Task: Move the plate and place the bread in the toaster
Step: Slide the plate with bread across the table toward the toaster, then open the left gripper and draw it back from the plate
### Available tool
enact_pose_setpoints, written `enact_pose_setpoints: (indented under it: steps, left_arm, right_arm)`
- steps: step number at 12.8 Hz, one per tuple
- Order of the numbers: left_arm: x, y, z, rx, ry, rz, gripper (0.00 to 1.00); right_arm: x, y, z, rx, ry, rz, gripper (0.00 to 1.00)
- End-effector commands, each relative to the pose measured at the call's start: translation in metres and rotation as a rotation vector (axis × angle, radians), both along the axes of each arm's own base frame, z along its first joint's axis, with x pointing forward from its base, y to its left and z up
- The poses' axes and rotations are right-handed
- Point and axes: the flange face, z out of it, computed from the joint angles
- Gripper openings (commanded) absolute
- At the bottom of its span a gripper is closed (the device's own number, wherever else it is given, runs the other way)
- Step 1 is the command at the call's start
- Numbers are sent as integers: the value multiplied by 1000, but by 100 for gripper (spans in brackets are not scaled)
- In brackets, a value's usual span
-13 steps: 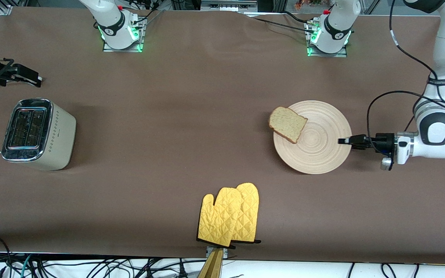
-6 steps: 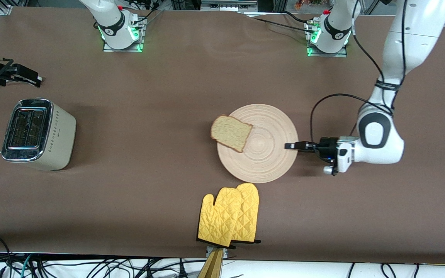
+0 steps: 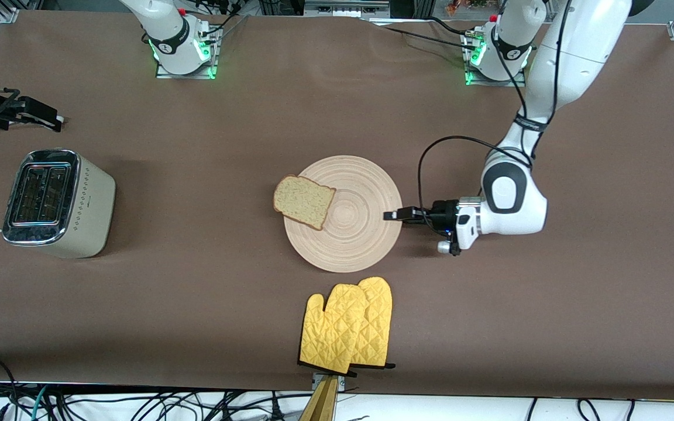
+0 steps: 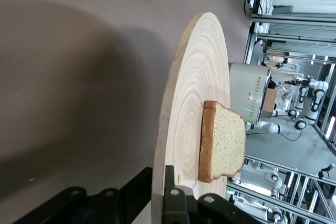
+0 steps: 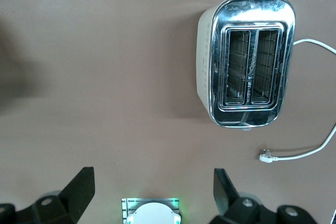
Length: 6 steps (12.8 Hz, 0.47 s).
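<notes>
Clamped on the plate's rim, the left gripper (image 3: 392, 215) holds the plate (image 3: 351, 234), a wide pale-wood disc with ring grooves, mid-tabletop. Toward the right arm's end stands the cream toaster (image 3: 56, 202), chrome-topped, two slots. Yellow oven mitts (image 3: 348, 324) lie nearer the front camera. Speckled tan bread (image 3: 303, 201) overhangs the plate's edge. Up over the toaster, the right gripper (image 5: 152, 190) waits, fingers spread.

We can read no text, label, brand or number anywhere; the toaster (image 3: 59, 202) shows only a row of dots.
</notes>
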Motion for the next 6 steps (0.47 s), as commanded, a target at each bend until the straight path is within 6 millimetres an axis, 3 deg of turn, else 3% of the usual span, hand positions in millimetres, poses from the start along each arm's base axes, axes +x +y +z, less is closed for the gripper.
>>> enact_pose_setpoints:
  steps: [1, 3, 6]
  left_arm:
    - [-12, -34, -10, -64, -52, -5, 0]
    - [-26, -64, -21, -49, -87, -36, 0]
    - [-27, -74, -38, -17, -92, -23, 0]
  right_arm:
    - [-2, -1, 9, 19, -3, 12, 100]
    - [-2, -2, 8, 19, 0, 10, 100]
    - [-2, -2, 7, 17, 2, 8, 100]
